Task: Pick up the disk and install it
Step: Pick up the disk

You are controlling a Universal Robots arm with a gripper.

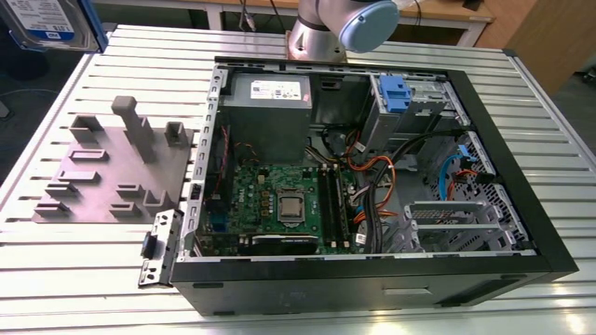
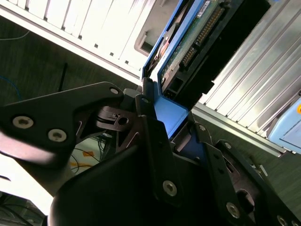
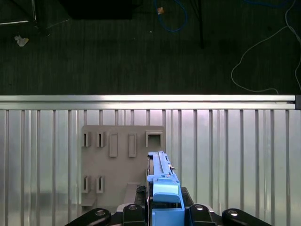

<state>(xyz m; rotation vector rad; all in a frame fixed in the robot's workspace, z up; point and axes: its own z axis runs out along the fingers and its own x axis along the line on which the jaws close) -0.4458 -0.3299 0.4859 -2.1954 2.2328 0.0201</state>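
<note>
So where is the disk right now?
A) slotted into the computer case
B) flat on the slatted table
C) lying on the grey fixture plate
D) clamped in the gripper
D: in the first wrist view the gripper is shut on the disk, holding it edge-on by its blue bracket, with the grey fixture plate beyond it.
</note>
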